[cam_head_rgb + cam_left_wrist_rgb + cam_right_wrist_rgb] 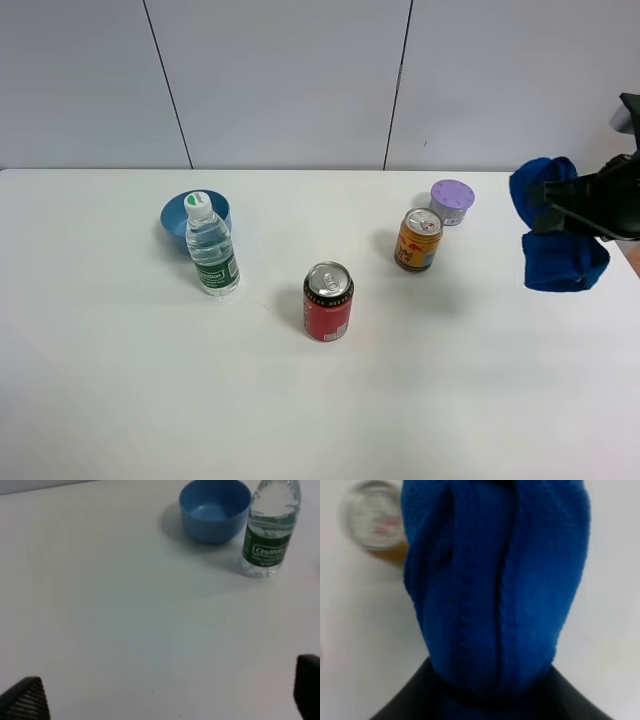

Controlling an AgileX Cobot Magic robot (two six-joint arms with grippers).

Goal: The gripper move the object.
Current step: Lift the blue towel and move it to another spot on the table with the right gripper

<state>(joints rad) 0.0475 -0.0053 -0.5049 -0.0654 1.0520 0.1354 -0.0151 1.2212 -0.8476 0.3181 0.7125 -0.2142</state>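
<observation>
My right gripper (560, 212) is shut on a blue knitted cloth (556, 240) and holds it in the air above the table's right edge. The cloth hangs from the jaws and fills the right wrist view (495, 585), hiding the fingertips. My left gripper (165, 700) is open and empty over bare table; only its two dark fingertips (25, 700) show at the frame's edge. The left arm is out of the exterior high view.
On the white table (120, 380) stand a red can (328, 301), an orange can (418, 239), a small purple jar (452, 201), a water bottle (210, 246) and a blue bowl (180, 222) right behind the bottle. The bottle (270, 527) and bowl (215, 510) show ahead of the left gripper.
</observation>
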